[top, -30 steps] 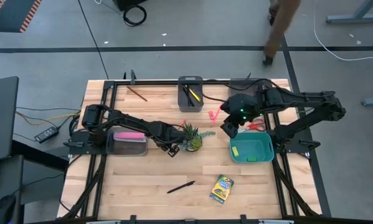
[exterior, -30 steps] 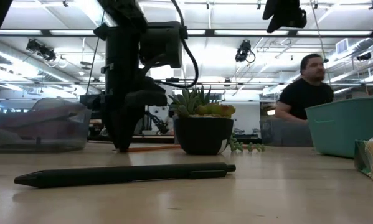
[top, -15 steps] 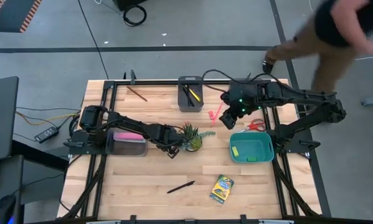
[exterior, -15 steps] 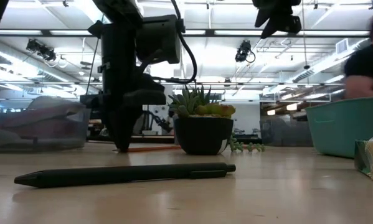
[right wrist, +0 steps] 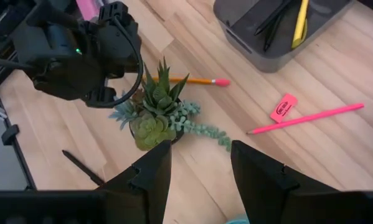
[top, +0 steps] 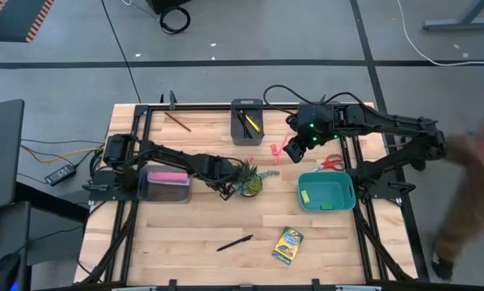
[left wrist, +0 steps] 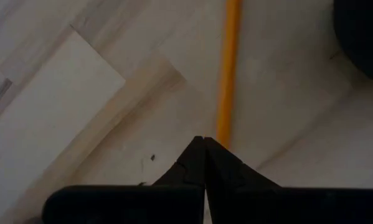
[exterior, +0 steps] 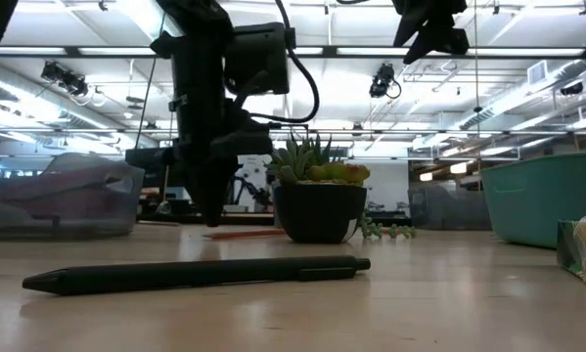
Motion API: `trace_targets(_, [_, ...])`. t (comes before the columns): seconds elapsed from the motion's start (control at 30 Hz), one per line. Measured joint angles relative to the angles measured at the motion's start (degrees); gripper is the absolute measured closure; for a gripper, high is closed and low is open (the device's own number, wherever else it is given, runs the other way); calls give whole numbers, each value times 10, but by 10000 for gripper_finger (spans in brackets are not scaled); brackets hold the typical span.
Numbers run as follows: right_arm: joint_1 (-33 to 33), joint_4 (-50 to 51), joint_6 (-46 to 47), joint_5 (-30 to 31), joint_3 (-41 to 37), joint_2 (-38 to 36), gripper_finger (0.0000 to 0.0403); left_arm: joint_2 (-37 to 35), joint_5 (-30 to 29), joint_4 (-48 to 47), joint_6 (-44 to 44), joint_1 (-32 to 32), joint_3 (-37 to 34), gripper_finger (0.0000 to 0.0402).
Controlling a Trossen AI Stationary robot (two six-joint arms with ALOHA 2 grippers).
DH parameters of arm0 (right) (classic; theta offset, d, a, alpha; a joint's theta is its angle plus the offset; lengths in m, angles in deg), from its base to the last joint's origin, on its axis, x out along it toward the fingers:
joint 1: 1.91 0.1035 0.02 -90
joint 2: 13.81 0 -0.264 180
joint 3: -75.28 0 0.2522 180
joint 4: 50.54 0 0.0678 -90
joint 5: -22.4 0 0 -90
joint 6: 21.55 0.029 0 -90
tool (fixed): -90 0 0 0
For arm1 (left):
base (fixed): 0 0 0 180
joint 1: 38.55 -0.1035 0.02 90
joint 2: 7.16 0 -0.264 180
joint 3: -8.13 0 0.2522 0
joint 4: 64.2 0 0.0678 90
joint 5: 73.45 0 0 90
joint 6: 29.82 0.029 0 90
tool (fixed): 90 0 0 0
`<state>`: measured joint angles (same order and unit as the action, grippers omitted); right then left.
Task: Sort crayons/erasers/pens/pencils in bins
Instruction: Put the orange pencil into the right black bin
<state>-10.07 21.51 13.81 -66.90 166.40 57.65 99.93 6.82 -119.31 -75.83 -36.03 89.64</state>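
Note:
My left gripper (top: pixel 225 194) is shut, low over the table just left of the potted plant (top: pixel 248 178). Its tips (left wrist: pixel 203 142) stand beside an orange pencil (left wrist: pixel 228 68) that lies flat on the wood and also shows in the right wrist view (right wrist: pixel 192 81). My right gripper (top: pixel 293 149) is open and empty, held high near a pink eraser (right wrist: pixel 284 107) and a pink pencil (right wrist: pixel 304 118). A black pen (top: pixel 235 242) and the crayon box (top: pixel 288 245) lie near the table's front. The dark grey bin (top: pixel 247 121) holds pens. The teal bin (top: pixel 326 191) holds a yellow-green eraser. My left gripper points down with its fingertips closed right beside the near end of the orange pencil (left wrist: pixel 223 134). The pencil lies flat on the table. I cannot tell whether the tips touch it.
A clear grey bin (top: pixel 167 184) with a long pink bar sits under my left arm. A brown stick (top: pixel 177 121) lies at the far left. A red object (top: pixel 332 163) lies behind the teal bin. A blurred person shows at the picture's right edge (top: pixel 476 162).
My right gripper has gone from over the teal bin's far corner toward the table's far edge, staying open. My left gripper has shifted a little toward the plant and risen slightly off the table. A person has walked past behind the table.

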Motion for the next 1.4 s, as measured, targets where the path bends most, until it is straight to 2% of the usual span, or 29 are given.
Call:
trace_targets(0.37, [0,0,-25,4,0,0,230,-2,-3,0,35,-21,1,397])
trace_targets(0.47, [0,0,-54,22,0,3,230,-2,9,0,50,-20,2,396])
trace_targets(0.67, [-24,-5,-143,23,1,51,230,-15,35,-4,68,-7,3,394])
trace_targets(0.8, [-43,-20,-213,-47,1,106,230,-19,43,-4,76,-3,3,393])
trace_targets(0.87, [-49,-21,-273,-69,1,127,230,-19,56,-6,85,-4,3,388])
trace_targets(1.0, [-61,-34,-434,-52,1,143,230,-19,62,-19,79,-11,3,370])
trace_targets(1.13, [-78,-80,-538,-53,1,140,238,-18,107,-9,77,-21,3,349])
trace_targets(1.23, [-96,-102,-566,-72,1,137,246,-15,114,-6,77,-23,3,333])
trace_targets(1.4, [-140,-99,-561,-102,1,156,257,-5,112,4,72,-35,3,314])
